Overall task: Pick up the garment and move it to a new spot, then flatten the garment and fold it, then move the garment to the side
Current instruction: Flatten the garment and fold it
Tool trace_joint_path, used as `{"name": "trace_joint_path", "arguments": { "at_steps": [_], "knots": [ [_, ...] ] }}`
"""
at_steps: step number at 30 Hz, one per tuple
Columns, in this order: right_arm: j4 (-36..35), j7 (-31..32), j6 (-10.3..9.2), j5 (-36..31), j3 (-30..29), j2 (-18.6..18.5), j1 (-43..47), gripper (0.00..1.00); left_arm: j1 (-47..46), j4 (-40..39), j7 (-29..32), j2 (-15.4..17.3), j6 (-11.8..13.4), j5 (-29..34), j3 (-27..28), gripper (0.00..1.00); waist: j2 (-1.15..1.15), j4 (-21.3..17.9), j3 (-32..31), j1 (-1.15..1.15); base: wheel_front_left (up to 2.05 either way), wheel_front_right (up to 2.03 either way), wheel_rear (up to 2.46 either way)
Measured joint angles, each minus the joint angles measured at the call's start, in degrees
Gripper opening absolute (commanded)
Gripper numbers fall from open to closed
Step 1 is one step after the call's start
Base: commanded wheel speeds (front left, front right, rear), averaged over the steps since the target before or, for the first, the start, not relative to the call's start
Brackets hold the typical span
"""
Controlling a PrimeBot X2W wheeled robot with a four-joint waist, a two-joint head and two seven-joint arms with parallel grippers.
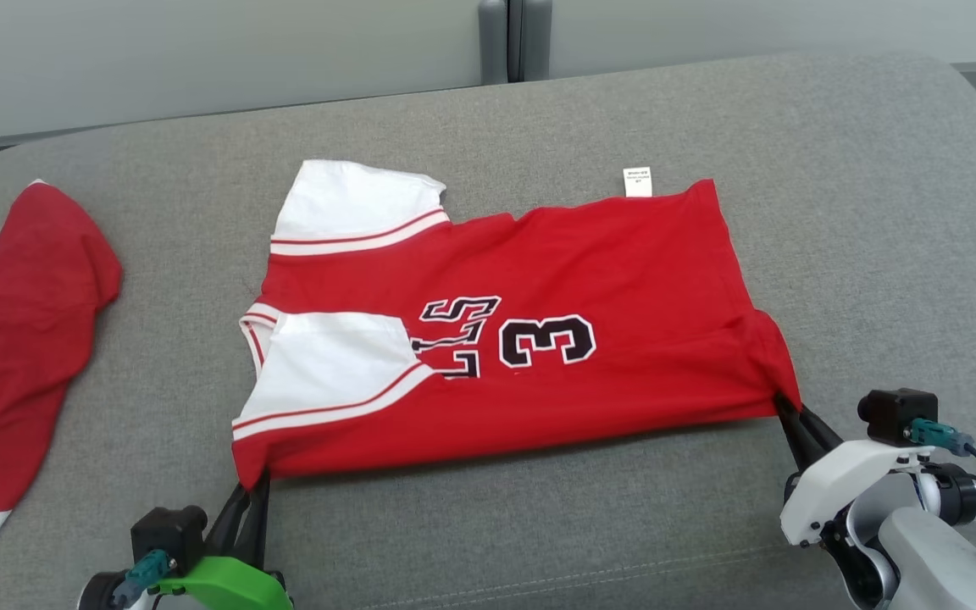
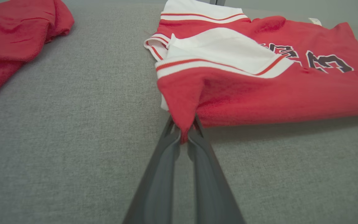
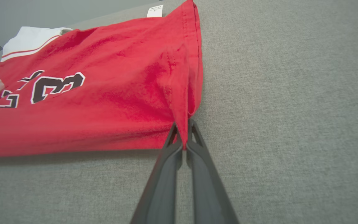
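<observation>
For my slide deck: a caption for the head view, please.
The left gripper and right gripper pinch the near corners of the red jersey on the grey cushion.

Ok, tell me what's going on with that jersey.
The robot is working on a red and white jersey spread on a grey upholstered surface, sleeves folded in. Its left gripper is shut on the near corner at the sleeve end, its right gripper on the near corner at the hem end. Another red garment lies off to the left.
</observation>
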Motion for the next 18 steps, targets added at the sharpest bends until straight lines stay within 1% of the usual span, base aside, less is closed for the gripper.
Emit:
{"name": "trace_joint_path", "arguments": {
  "at_steps": [7,17,18],
  "knots": [
    [-0.9,2.8,0.01,1.1,0.2,-0.5,2.1,0.00,4.0,-0.9,0.0,-0.8,0.0,-1.1,1.3,0.00,0.00,-0.5,-1.7,0.00,0.00,0.00,0.00],
    [1.8,3.7,0.01,1.7,0.6,0.7,2.4,0.00,4.6,1.7,0.0,-1.9,0.0,-1.7,1.6,0.00,0.00,-0.1,-2.1,0.00,0.00,0.00,0.00],
    [2.1,3.7,0.01,1.7,0.7,0.8,2.4,0.20,4.6,2.1,0.0,-2.1,0.0,-1.8,1.7,0.00,0.00,0.0,-2.2,0.00,0.00,0.00,0.00]
  ]
}}
